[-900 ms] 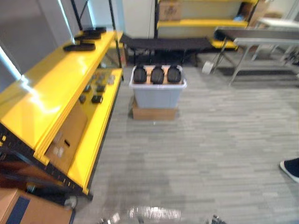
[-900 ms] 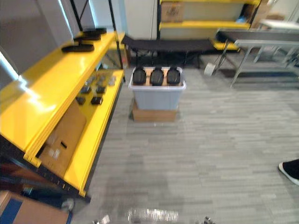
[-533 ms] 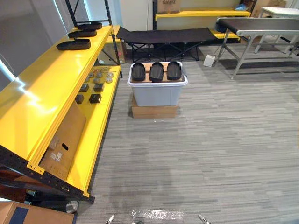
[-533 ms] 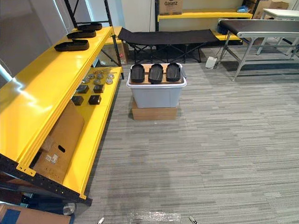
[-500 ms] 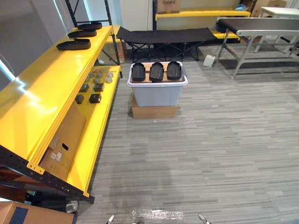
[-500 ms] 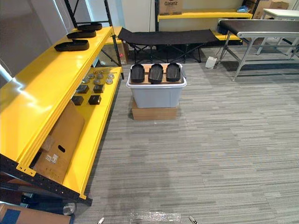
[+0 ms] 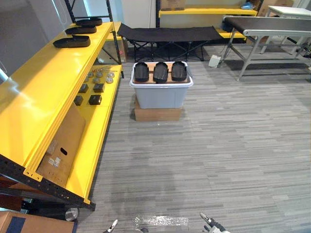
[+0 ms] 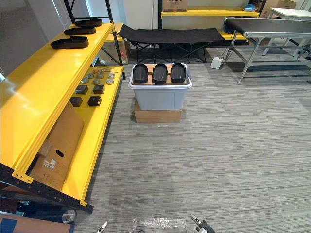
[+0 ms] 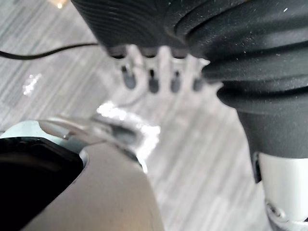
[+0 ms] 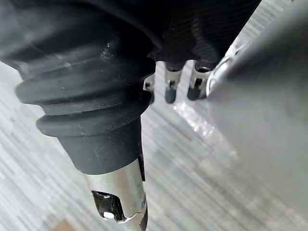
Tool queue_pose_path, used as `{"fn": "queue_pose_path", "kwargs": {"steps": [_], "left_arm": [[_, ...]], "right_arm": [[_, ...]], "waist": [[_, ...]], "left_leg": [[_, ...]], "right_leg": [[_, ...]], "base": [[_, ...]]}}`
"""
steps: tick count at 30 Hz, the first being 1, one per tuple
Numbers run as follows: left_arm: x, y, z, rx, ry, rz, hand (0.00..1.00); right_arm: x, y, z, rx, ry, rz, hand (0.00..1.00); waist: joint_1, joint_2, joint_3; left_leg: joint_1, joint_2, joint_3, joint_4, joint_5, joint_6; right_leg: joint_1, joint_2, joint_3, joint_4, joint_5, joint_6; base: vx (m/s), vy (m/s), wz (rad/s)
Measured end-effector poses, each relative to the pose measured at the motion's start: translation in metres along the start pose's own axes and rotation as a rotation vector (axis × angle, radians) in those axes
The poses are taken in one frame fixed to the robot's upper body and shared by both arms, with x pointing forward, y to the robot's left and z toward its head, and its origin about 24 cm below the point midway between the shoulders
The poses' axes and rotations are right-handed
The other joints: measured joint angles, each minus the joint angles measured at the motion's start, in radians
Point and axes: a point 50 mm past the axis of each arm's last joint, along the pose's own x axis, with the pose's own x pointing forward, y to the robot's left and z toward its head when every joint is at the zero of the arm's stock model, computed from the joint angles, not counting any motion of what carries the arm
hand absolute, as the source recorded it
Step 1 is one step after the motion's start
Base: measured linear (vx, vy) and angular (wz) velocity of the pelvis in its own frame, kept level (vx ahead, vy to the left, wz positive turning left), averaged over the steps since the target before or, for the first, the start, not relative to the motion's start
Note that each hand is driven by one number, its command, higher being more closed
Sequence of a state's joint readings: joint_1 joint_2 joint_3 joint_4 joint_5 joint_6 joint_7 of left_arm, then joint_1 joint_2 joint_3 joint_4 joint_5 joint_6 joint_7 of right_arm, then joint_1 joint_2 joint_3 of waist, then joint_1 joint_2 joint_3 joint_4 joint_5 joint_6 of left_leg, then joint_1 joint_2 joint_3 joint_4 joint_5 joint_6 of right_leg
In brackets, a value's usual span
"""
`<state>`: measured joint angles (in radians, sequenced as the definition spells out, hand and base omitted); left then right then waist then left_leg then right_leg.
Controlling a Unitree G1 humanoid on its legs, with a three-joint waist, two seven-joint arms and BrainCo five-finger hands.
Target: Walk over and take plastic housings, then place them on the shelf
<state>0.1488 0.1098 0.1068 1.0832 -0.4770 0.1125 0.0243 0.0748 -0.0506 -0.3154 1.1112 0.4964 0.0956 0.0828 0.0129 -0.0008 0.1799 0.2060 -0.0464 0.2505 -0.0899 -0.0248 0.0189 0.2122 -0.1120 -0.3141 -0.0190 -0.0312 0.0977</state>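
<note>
Three black plastic housings [image 7: 161,72] lie side by side on top of a grey bin [image 7: 161,95], which stands on a flat cardboard box [image 7: 157,114] across the floor ahead. Three more black housings [image 7: 72,42] rest on the far end of the yellow shelf's top level [image 7: 43,92] at the left. My left hand [image 9: 154,72] hangs low with straight fingers and holds nothing; its fingertip [image 7: 112,226] shows at the bottom edge. My right hand [image 10: 175,84] is likewise open and bare, showing at the bottom edge [image 7: 212,224].
The shelf's lower level [image 7: 97,126] carries small dark and round parts [image 7: 92,87] and a leaning cardboard sheet [image 7: 63,141]. A black cot [image 7: 167,33] stands behind the bin, a metal table [image 7: 272,24] at the back right. Open grey floor [image 7: 204,160] lies between me and the bin.
The whole view has shifted as the camera moved; a shoe at the right edge has left the picture. My right hand's fingertips now show more at the bottom edge.
</note>
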Motion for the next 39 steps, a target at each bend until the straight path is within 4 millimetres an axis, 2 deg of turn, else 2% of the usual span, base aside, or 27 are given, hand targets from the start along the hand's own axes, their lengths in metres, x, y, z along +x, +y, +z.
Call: {"fn": "queue_pose_path", "kwargs": {"steps": [11, 12, 14, 15, 16, 17, 18, 20, 22, 24, 26, 27, 28, 29, 30, 31, 32, 33, 34, 35, 36, 38, 39], "left_arm": [[0.0, 0.005, 0.002, -0.018, 0.001, 0.007, 0.0], [0.0, 0.005, 0.002, -0.011, 0.004, 0.007, 0.0], [0.0, 0.002, 0.002, 0.006, 0.006, 0.001, 0.0], [0.0, 0.0, 0.002, 0.04, 0.006, -0.002, 0.0], [0.001, -0.002, 0.008, 0.07, -0.006, -0.006, 0.0], [0.001, -0.001, 0.01, 0.083, -0.006, 0.001, 0.0], [0.001, 0.001, 0.014, 0.104, -0.007, 0.007, 0.0], [0.001, 0.006, 0.02, 0.109, -0.011, 0.02, 0.0], [0.002, 0.002, 0.025, 0.095, -0.018, 0.01, 0.0], [0.002, -0.005, 0.029, 0.054, -0.031, -0.005, 0.0], [0.002, -0.006, 0.032, 0.019, -0.04, -0.012, 0.0], [0.002, -0.006, 0.031, 0.017, -0.039, -0.01, 0.0], [0.002, -0.006, 0.03, 0.013, -0.041, -0.01, 0.0], [0.002, -0.009, 0.028, 0.002, -0.036, -0.013, 0.0], [0.002, -0.01, 0.022, -0.016, -0.021, -0.014, 0.0], [0.001, -0.01, 0.013, -0.057, 0.005, -0.016, 0.0], [0.001, -0.009, 0.014, -0.109, -0.003, -0.018, 0.0], [0.001, -0.009, 0.014, -0.11, -0.002, -0.018, 0.0], [0.001, -0.014, 0.008, -0.13, 0.017, -0.028, 0.0], [0.001, -0.016, 0.004, -0.146, 0.026, -0.033, 0.0], [0.001, -0.019, 0.001, -0.161, 0.033, -0.039, 0.0], [0.0, -0.017, -0.004, -0.177, 0.035, -0.044, 0.0], [-0.001, -0.019, -0.004, -0.201, 0.022, -0.057, 0.0]], "right_arm": [[0.0, -0.002, -0.004, -0.033, 0.025, -0.02, 0.0], [0.0, -0.005, -0.005, -0.016, 0.025, -0.035, 0.0], [-0.001, -0.009, -0.002, -0.004, 0.007, -0.057, 0.0], [-0.001, -0.011, 0.008, 0.006, -0.03, -0.064, 0.0], [-0.001, -0.011, 0.017, 0.002, -0.061, -0.053, 0.0], [-0.001, -0.01, 0.019, 0.004, -0.068, -0.04, 0.0], [-0.001, -0.007, 0.018, 0.012, -0.069, -0.025, 0.0], [0.0, 0.001, 0.01, 0.029, -0.058, 0.003, 0.0], [-0.001, -0.003, -0.001, 0.065, -0.031, -0.009, 0.0], [-0.003, -0.013, -0.008, 0.098, -0.007, -0.045, 0.0], [-0.007, -0.022, -0.022, 0.098, 0.026, -0.073, 0.0], [-0.007, -0.023, -0.023, 0.094, 0.03, -0.08, 0.0], [-0.008, -0.025, -0.024, 0.091, 0.036, -0.091, 0.0], [-0.008, -0.027, -0.023, 0.086, 0.04, -0.101, 0.0], [-0.009, -0.031, -0.02, 0.077, 0.04, -0.108, 0.0], [-0.009, -0.034, -0.014, 0.042, 0.033, -0.117, 0.0], [-0.007, -0.032, -0.007, 0.005, 0.021, -0.112, 0.0], [-0.007, -0.032, -0.006, 0.0, 0.02, -0.111, 0.0], [-0.004, -0.028, 0.013, -0.072, -0.024, -0.102, 0.0], [-0.004, -0.029, 0.019, -0.09, -0.043, -0.105, 0.0], [-0.004, -0.028, 0.027, -0.115, -0.071, -0.102, 0.0], [-0.002, -0.019, 0.04, -0.128, -0.131, -0.067, 0.0], [0.0, -0.003, 0.054, -0.135, -0.19, -0.028, 0.0]], "waist": [[0.001, -0.024, -0.005], [-0.001, -0.027, -0.003], [-0.003, -0.016, 0.0], [-0.003, -0.004, 0.005], [-0.013, -0.003, 0.012], [-0.019, 0.002, 0.021], [-0.022, -0.011, 0.03], [-0.023, -0.042, 0.038], [-0.024, -0.039, 0.04], [-0.025, -0.028, 0.048], [-0.026, -0.033, 0.051], [-0.026, -0.033, 0.051], [-0.027, -0.032, 0.05], [-0.029, -0.017, 0.045], [-0.031, 0.0, 0.035], [-0.024, 0.027, 0.019], [-0.023, 0.027, 0.012], [-0.022, 0.028, 0.012], [-0.023, 0.073, 0.044], [-0.022, 0.086, 0.055], [-0.016, 0.097, 0.068], [0.011, 0.092, 0.071], [0.037, 0.083, 0.075]], "left_leg": [[-0.015, -0.026, -0.024, 0.0, -0.002, 0.013], [-0.015, -0.034, -0.035, 0.0, -0.014, 0.027], [-0.013, -0.036, -0.052, 0.0, -0.032, 0.048], [-0.01, -0.031, -0.06, 0.001, -0.04, 0.06], [0.003, -0.025, -0.074, 0.004, -0.039, 0.076], [0.013, -0.022, -0.079, 0.006, -0.04, 0.076], [0.023, -0.017, -0.085, 0.006, -0.044, 0.076], [0.039, 0.0, -0.082, 0.007, -0.062, 0.05], [0.048, 0.019, -0.082, 0.007, -0.079, 0.027], [0.076, 0.036, -0.077, 0.008, -0.101, -0.004], [0.093, 0.046, -0.073, 0.083, -0.179, -0.041], [0.098, 0.05, -0.072, 0.108, -0.207, -0.049], [0.109, 0.061, -0.072, 0.151, -0.265, -0.071], [0.108, 0.089, -0.073, 0.205, -0.326, -0.089], [0.107, 0.113, -0.073, 0.229, -0.347, -0.116], [0.068, 0.158, -0.079, 0.357, -0.366, -0.155], [-0.041, 0.2, -0.08, 0.587, -0.336, -0.201], [-0.048, 0.204, -0.08, 0.601, -0.332, -0.204], [-0.191, 0.277, -0.095, 0.941, -0.245, -0.21], [-0.226, 0.294, -0.093, 1.024, -0.251, -0.201], [-0.272, 0.289, -0.094, 1.096, -0.262, -0.183], [-0.339, 0.232, -0.092, 1.04, -0.276, -0.158], [-0.383, 0.182, -0.073, 0.848, -0.28, -0.146]], "right_leg": [[0.006, -0.021, -0.025, -0.017, 0.02, 0.011], [0.003, -0.037, -0.043, 0.021, -0.003, 0.027], [-0.037, -0.056, -0.042, 0.135, -0.042, 0.04], [-0.125, -0.084, -0.028, 0.327, -0.068, 0.035], [-0.215, -0.104, -0.001, 0.498, -0.099, 0.006], [-0.231, -0.11, 0.014, 0.531, -0.126, -0.002], [-0.245, -0.108, 0.018, 0.534, -0.152, 0.0], [-0.29, -0.078, 0.025, 0.424, -0.144, 0.008], [-0.326, -0.046, 0.037, 0.325, -0.12, 0.025], [-0.346, -0.021, 0.039, 0.24, -0.05, 0.011], [-0.352, -0.022, 0.035, 0.189, 0.029, -0.005], [-0.352, -0.023, 0.036, 0.192, 0.032, -0.008], [-0.357, -0.024, 0.037, 0.222, 0.026, -0.017], [-0.377, -0.015, 0.036, 0.292, 0.038, -0.052], [-0.385, 0.001, 0.03, 0.324, 0.036, -0.062], [-0.383, 0.036, 0.015, 0.348, -0.011, -0.1], [-0.365, 0.058, 0.015, 0.344, -0.025, -0.116], [-0.362, 0.06, 0.015, 0.342, -0.026, -0.117], [-0.269, 0.104, 0.013, 0.272, -0.037, -0.132], [-0.225, 0.119, 0.016, 0.235, -0.037, -0.133], [-0.139, 0.128, 0.023, 0.18, -0.04, -0.138], [-0.05, 0.116, 0.065, 0.118, -0.042, -0.141], [-0.009, 0.094, 0.089, 0.088, -0.043, -0.139]], "base": [[0.03, 0.04, 0.07], [0.08, 0.034, 0.28], [0.05, 0.057, 0.26], [0.06, 0.099, 0.23], [0.1, 0.099, 0.24], [0.15, 0.063, 0.28], [0.15, 0.037, 0.21], [0.15, 0.008, 0.04], [0.21, -0.033, -0.02], [0.29, -0.048, -0.04], [0.35, -0.094, -0.03], [0.41, -0.145, -0.04], [0.45, -0.189, 0.01], [0.41, -0.193, 0.05], [0.5, -0.215, 0.08], [0.55, -0.267, -0.11], [0.57, -0.277, -0.13], [0.54, -0.293, -0.15], [0.44, -0.204, -0.03], [0.53, -0.22, -0.08], [0.6, -0.193, -0.29], [0.55, -0.113, -0.59], [0.32, 0.006, -0.74]]}}
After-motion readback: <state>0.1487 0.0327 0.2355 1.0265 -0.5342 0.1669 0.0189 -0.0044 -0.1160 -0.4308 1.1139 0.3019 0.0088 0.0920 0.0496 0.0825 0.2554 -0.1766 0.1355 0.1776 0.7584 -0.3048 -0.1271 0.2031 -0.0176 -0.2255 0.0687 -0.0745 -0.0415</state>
